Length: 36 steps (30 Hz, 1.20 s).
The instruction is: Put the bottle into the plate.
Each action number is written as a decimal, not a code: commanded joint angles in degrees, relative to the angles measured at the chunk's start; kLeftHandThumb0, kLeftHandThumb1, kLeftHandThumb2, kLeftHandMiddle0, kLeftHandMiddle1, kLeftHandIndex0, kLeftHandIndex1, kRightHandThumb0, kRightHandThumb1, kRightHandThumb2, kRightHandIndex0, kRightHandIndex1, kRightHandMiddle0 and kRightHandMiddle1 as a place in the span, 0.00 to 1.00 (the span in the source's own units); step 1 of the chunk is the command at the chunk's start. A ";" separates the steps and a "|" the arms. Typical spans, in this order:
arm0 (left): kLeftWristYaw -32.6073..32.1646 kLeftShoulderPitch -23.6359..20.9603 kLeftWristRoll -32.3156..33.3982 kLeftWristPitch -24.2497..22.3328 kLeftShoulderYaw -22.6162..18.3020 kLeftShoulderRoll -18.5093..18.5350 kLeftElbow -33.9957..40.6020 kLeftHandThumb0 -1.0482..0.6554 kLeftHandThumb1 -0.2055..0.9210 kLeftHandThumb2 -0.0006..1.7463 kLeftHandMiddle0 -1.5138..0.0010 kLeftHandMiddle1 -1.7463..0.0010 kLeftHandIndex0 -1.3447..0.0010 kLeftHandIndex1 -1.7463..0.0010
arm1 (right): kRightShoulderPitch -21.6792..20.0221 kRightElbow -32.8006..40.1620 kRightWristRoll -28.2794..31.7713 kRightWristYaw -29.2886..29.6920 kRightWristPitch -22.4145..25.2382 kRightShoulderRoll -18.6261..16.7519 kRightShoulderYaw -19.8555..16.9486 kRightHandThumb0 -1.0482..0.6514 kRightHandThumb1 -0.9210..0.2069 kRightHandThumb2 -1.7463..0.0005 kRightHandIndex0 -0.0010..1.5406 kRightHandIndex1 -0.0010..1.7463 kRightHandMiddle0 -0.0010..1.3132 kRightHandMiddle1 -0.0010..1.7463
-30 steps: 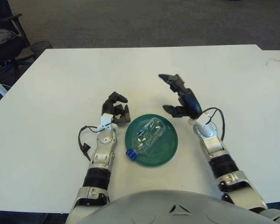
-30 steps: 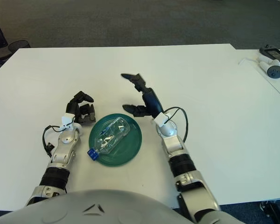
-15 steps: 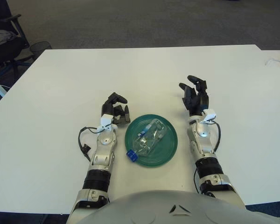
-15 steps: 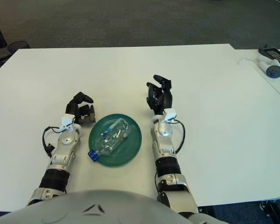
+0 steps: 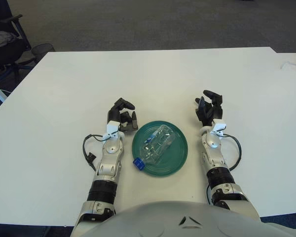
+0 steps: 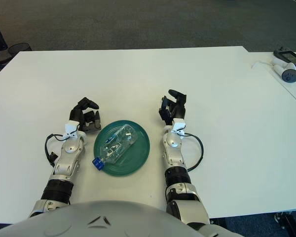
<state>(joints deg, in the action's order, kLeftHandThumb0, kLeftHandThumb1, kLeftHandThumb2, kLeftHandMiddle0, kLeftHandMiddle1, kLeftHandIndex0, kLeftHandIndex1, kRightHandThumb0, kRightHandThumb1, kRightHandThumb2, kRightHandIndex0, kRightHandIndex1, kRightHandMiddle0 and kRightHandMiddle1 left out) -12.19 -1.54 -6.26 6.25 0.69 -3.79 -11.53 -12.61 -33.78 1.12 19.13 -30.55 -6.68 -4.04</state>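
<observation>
Green plate (image 5: 175, 160) sits on the white table (image 5: 54, 98) between the two hands, and the clear plastic bottle (image 5: 156, 144) already lies on its side in it, body across the middle, blue cap (image 5: 137, 163) poking out over the near-left rim. Looks placed, so the task reads as essentially done; only possible leftover is the cap end overhanging the edge, which may or may not matter. Right hand (image 5: 208, 109) is just right of the plate, apart from it, fingers loosely curled upward and holding nothing. Left hand (image 5: 122, 116) shows just beyond the plate's upper-left edge, fingers curled in, also empty. Neither hand touches the bottle. Nothing left to grasp as far as visible; remaining step, if any, is parking the arms.
</observation>
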 commanded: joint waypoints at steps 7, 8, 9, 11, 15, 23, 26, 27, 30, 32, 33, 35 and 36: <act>-0.74 1.99 -1.66 -2.98 0.18 0.22 -1.39 0.31 0.35 0.84 0.18 0.00 0.47 0.00 | -0.79 -6.72 -1.81 3.15 -1.96 -1.41 -1.05 0.30 0.00 0.61 0.27 0.59 0.02 0.79; -0.73 2.01 -1.64 -2.97 0.20 0.22 -1.37 0.31 0.35 0.84 0.18 0.00 0.47 0.00 | -0.84 -6.99 -1.98 3.34 -2.10 -1.37 -1.09 0.30 0.00 0.61 0.27 0.61 0.03 0.79; -0.61 2.04 -1.51 -2.68 0.20 0.23 -1.41 0.31 0.35 0.84 0.17 0.00 0.47 0.00 | -0.84 -7.31 -2.62 4.02 -1.98 -1.22 -1.08 0.31 0.00 0.62 0.27 0.62 0.03 0.79; -0.49 2.03 -1.35 -2.31 0.19 0.23 -1.53 0.31 0.35 0.84 0.17 0.00 0.47 0.00 | -0.78 -7.73 -3.86 5.08 -1.56 -0.84 -0.92 0.36 0.00 0.66 0.28 0.73 0.09 0.89; -0.43 1.87 -1.20 -2.53 0.06 0.28 -1.53 0.31 0.35 0.84 0.17 0.00 0.47 0.00 | -0.39 -7.91 -6.08 6.31 -0.65 0.09 -0.39 0.55 0.11 0.58 0.18 0.92 0.14 0.96; -0.89 1.83 -1.60 -2.54 0.17 0.23 -1.53 0.31 0.34 0.85 0.17 0.00 0.47 0.00 | 2.30 -6.55 -8.30 5.28 2.23 2.09 0.22 0.61 0.40 0.37 0.34 1.00 0.26 0.93; -0.82 1.76 -1.49 -2.64 0.05 0.35 -1.79 0.31 0.33 0.85 0.17 0.00 0.46 0.00 | 3.13 -5.21 -8.09 4.19 4.29 2.19 0.26 0.61 0.56 0.24 0.42 0.97 0.33 0.98; -0.78 1.76 -1.47 -2.71 0.06 0.34 -1.81 0.31 0.33 0.86 0.17 0.00 0.46 0.00 | 3.49 -4.47 -8.57 4.00 5.53 2.42 0.49 0.61 0.57 0.23 0.43 0.97 0.34 0.99; -0.75 1.74 -1.44 -2.71 0.10 0.31 -1.83 0.31 0.33 0.86 0.17 0.00 0.46 0.00 | 4.17 -2.81 -9.82 3.75 8.36 2.97 1.07 0.61 0.66 0.17 0.48 0.95 0.38 1.00; -0.65 1.74 -1.31 -2.48 0.08 0.30 -1.87 0.31 0.33 0.86 0.17 0.00 0.46 0.00 | 4.49 -1.83 -10.27 3.16 9.95 3.31 1.48 0.61 0.69 0.15 0.50 0.94 0.40 1.00; -0.62 1.74 -1.28 -2.42 0.08 0.29 -1.88 0.30 0.33 0.86 0.17 0.00 0.46 0.00 | 4.62 -1.47 -10.36 2.97 10.41 3.36 1.57 0.61 0.70 0.14 0.51 0.94 0.41 1.00; -0.44 1.73 -1.12 -2.33 0.07 0.29 -1.88 0.30 0.33 0.86 0.17 0.00 0.46 0.00 | 5.01 -0.61 -10.39 1.61 11.29 3.89 1.95 0.61 0.73 0.12 0.52 0.94 0.42 1.00; -0.35 1.74 -1.06 -2.33 0.08 0.30 -1.85 0.30 0.33 0.86 0.17 0.00 0.46 0.00 | 5.20 -0.20 -10.36 0.91 11.64 4.13 2.13 0.61 0.73 0.12 0.52 0.94 0.43 1.00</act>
<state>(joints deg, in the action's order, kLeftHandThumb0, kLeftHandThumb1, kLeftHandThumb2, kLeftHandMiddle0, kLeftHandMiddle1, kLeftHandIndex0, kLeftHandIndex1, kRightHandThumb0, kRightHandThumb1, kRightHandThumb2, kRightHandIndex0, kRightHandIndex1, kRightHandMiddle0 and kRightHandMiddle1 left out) -12.84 -1.55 -7.25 5.88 1.03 -3.85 -11.43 -10.89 -32.85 -9.30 21.63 -22.93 -3.57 -2.05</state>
